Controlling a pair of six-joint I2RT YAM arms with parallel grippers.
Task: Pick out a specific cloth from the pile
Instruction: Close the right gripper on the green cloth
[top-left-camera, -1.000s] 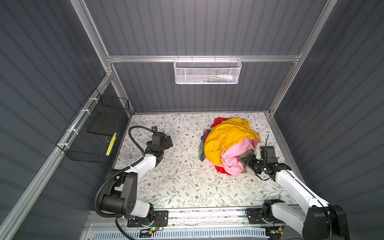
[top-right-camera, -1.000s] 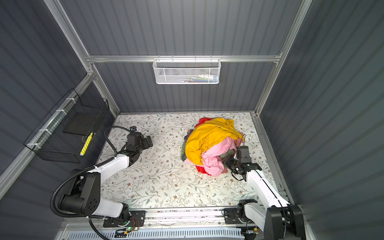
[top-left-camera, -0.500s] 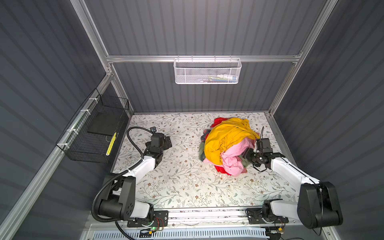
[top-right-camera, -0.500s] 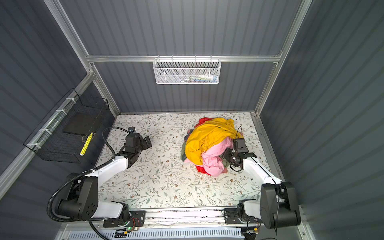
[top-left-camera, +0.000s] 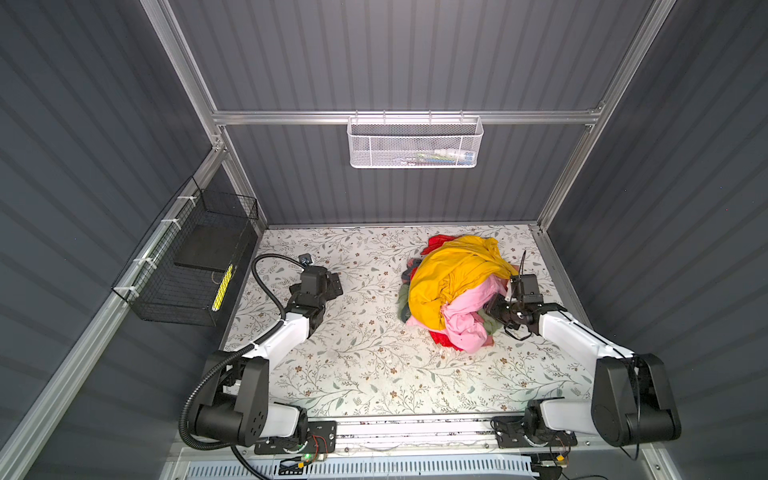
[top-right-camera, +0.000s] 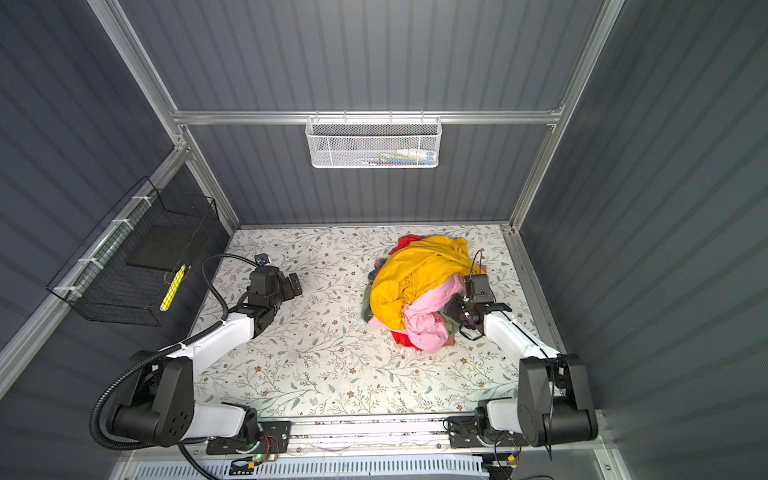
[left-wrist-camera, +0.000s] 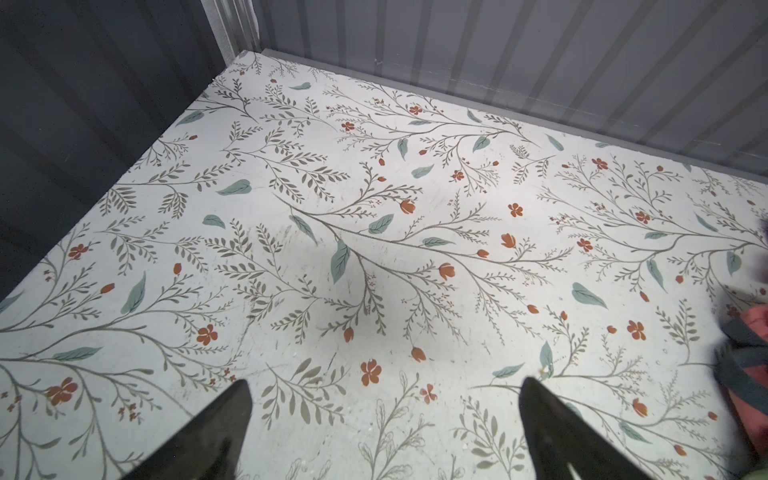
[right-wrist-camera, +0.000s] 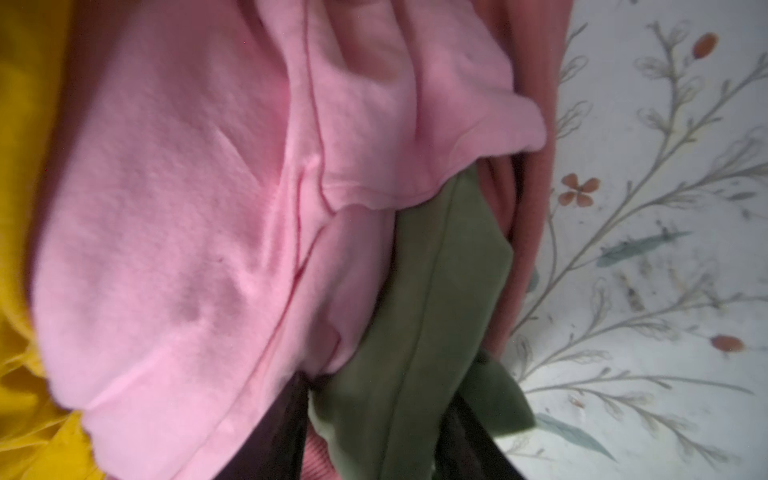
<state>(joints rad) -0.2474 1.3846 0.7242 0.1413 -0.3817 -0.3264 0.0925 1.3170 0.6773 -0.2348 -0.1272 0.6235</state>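
Where right hand straddles, cloth (sage) — half-buried

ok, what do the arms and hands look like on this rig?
Both arms match: the left arm and right arm have white link shells and bulky black joint housings. The left hand and right hand are black, with two tapered dark fingers each. A ribbed black conduit loops along the left arm; thin black wires loop at the right wrist. No markings readable.

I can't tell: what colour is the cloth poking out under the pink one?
Sage green; the cloth shows best in the right wrist view.
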